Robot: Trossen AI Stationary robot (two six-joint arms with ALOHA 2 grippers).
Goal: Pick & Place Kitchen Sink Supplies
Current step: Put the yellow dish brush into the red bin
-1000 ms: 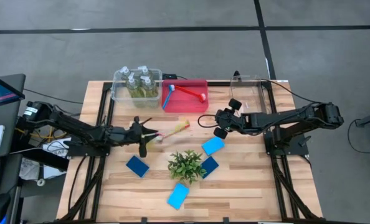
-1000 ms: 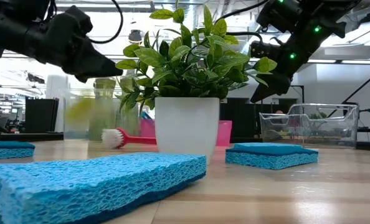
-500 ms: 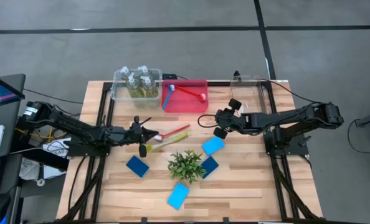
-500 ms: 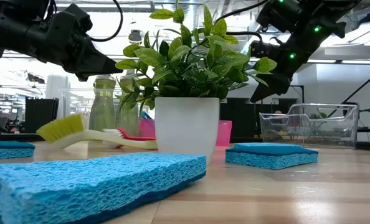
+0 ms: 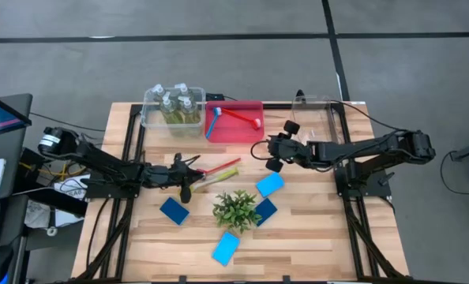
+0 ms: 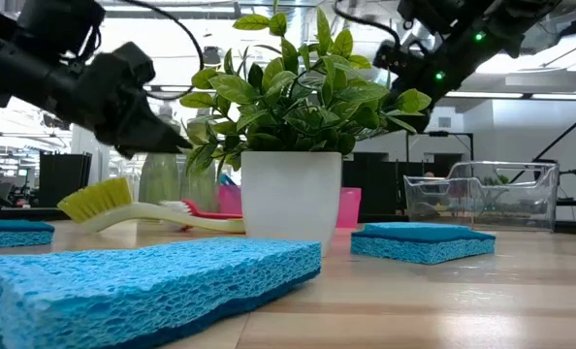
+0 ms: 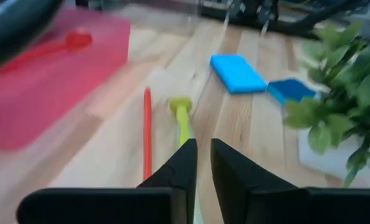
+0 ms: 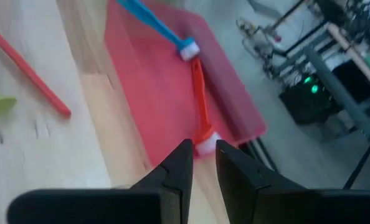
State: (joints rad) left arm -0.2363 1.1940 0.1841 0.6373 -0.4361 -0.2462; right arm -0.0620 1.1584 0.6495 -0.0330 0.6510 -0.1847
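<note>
Brushes lay nearest the left hand (image 5: pixel 189 175): a yellow brush (image 5: pixel 215 174) and a red brush (image 5: pixel 219 166) rested side by side on the wooden surface (image 5: pixel 313 237), just ahead of its fingertips, with the yellow handle (image 7: pixel 184 121) running in under the fingers. That hand's fingers stood nearly together with only a narrow slot between them and gripped nothing. Both brushes looked light, thin and rigid, with smooth handles likely to roll or twist in a pinch, so I judged the best hold to be across the handle near its middle, away from the bristle head. Off to the side of that hand sat a dark-blue sponge (image 5: pixel 174 210), and beyond the brushes a potted plant (image 5: pixel 236 209) stood among three more sponges (image 5: pixel 270 184); these seemed soft and springy, best pinched across the short edges. The right hand (image 5: pixel 276 150) hovered empty above the surface, fingers almost closed on nothing, with a red bin (image 5: pixel 234 121) ahead of it already carrying a blue brush (image 8: pixel 160 28) and another red brush (image 8: pixel 199 106). Farther on, a clear bin (image 5: pixel 173 109) kept four bottles, probably slippery and heavier, and a second clear bin (image 5: pixel 317 110) stood at the far corner. Past the surface the low view showed a bright workshop with racks and ceiling lights.
</note>
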